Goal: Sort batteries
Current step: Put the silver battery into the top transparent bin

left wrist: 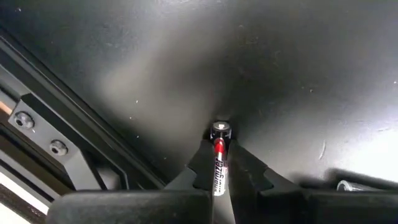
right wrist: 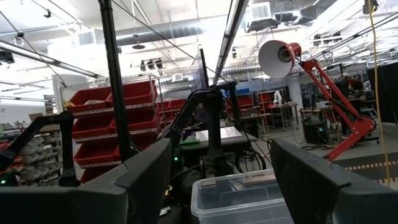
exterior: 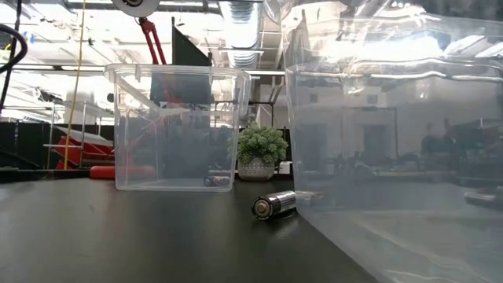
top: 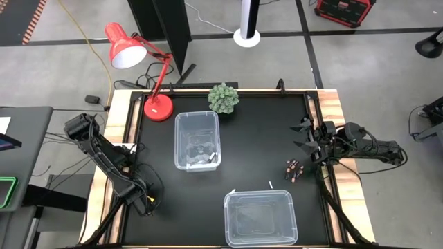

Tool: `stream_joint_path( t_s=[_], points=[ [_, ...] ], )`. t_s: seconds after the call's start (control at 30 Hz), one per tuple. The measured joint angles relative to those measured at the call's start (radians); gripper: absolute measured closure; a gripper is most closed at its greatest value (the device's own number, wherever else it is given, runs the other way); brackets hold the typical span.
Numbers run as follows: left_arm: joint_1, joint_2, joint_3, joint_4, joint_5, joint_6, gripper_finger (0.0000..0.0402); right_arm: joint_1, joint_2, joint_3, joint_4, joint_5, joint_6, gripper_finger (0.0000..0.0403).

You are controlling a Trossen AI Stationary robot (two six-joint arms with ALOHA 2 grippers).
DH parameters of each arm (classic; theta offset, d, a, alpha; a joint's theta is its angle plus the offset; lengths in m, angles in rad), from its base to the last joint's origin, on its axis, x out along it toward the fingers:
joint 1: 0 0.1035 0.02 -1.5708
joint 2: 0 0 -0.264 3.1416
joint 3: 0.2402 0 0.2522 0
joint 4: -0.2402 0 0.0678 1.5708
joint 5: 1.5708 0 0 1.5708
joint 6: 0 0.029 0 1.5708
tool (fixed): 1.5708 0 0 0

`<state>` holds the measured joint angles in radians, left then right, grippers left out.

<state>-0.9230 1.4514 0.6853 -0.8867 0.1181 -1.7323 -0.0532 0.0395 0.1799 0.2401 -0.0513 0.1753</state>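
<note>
Left gripper (left wrist: pixel 219 163) at the surface's (top: pixel 256 131) left edge, jaws pinching one silver battery (left wrist: pixel 219 167) just above it. Right gripper (top: pixel 302 135) at the right edge, jaws spread. Dark batteries (top: pixel 293 169) clustered nearby; clear bins (top: pixel 197 140) between

Black table (top: pixel 256 138): two clear bins (top: pixel 197 140), lamp (top: pixel 158 107), plant (top: pixel 223 98), batteries (top: pixel 293 169).
</note>
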Motion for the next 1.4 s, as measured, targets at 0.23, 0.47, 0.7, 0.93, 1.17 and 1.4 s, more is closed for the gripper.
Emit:
stream_joint_path(
  t_s=[0.23,0.47,0.7,0.93,1.17,1.4],
  points=[
    [0.0,0.0,0.009,0.001,-0.022,0.059,0.0388,0.0,0.0,0.0,0.0,0.0,0.0,0.0111],
    [0.015,0.003,0.042,-0.014,-0.135,0.155,0.0389,-0.001,0.0,0.0,-0.001,0.0,0.0,0.0111],
    [0.016,0.003,0.075,-0.016,-0.234,0.218,0.0395,-0.001,0.0,0.0,-0.001,0.0,0.0,0.0111],
    [0.016,0.002,0.096,-0.018,-0.298,0.259,0.04,-0.001,0.0,0.0,-0.001,0.0,0.0,0.0111],
    [0.016,0.002,0.096,-0.003,-0.294,0.255,0.04,-0.001,0.0,0.0,-0.001,0.0,0.0,0.0111],
    [0.008,-0.028,0.113,0.131,-0.31,0.237,0.0376,-0.001,0.0,0.0,-0.001,0.0,0.0,0.0111]
  ],
)
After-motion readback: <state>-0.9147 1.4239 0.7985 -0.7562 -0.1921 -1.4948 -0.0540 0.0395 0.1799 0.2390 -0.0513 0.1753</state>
